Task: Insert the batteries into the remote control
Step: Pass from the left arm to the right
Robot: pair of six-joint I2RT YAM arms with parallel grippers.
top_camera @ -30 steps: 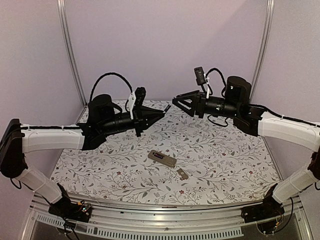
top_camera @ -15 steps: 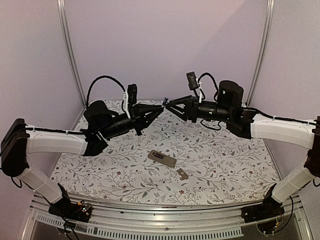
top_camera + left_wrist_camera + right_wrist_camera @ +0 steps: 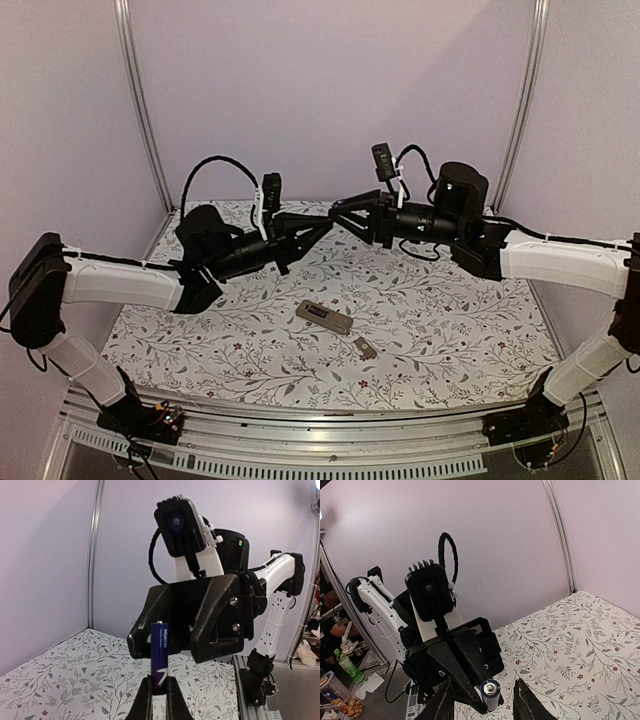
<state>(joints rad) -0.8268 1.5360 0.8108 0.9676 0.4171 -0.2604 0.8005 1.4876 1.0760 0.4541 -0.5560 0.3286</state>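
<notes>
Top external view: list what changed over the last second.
The right arm reached in toward the left one, and the right claw narrowed its jaws around the battery, not yet gripping it. The left claw stayed shut on the battery, above the table. The remote control and loose cover lay unmoved.

Pale lilac matte walls (image 3: pixel 320 90) close in the back and both sides, lit softly and evenly. Slim silver metal posts (image 3: pixel 140 100) run up the two back corners. The white cloth-covered surface (image 3: pixel 450 320) is printed with grey leafy sprigs and small red flowers. A ribbed aluminium rail (image 3: pixel 330 460) runs along its near edge.
</notes>
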